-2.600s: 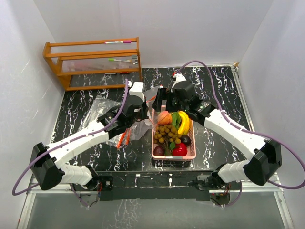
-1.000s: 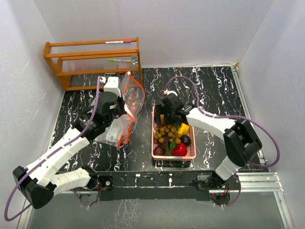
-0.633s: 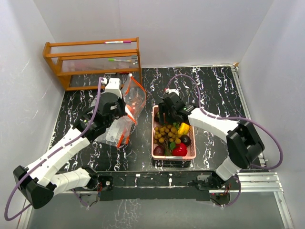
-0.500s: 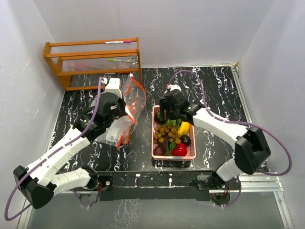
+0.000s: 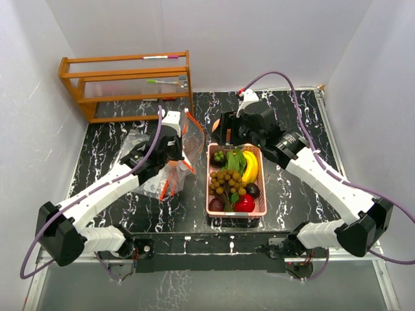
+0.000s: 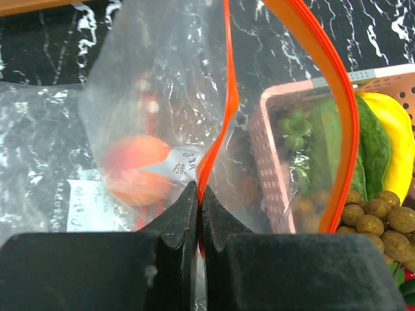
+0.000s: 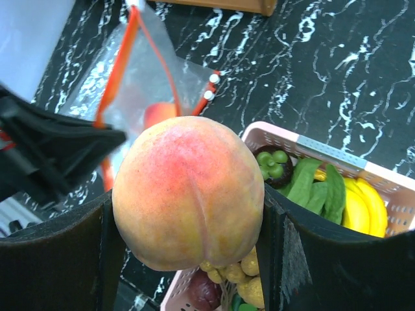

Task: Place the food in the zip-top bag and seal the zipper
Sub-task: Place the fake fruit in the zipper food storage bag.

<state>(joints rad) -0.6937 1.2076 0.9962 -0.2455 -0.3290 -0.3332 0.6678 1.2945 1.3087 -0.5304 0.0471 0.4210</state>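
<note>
Peach (image 7: 188, 188), orange blushed red with a crease, fills the right claw (image 7: 191, 227).

Wht label (image 6: 97, 204) on zip-top bag (image 6: 149, 78): print too blurred, unreadable.

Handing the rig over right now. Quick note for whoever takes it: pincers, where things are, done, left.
Left pincer: shut on the bag at its orange zipper, mouth held open.
Right pincer: shut on a peach, raised near the bag mouth.
Done: one orange-red fruit inside the bag.
Left: drop the peach in, move bananas, longans, red fruit and the rest from the basket, then seal.
</note>
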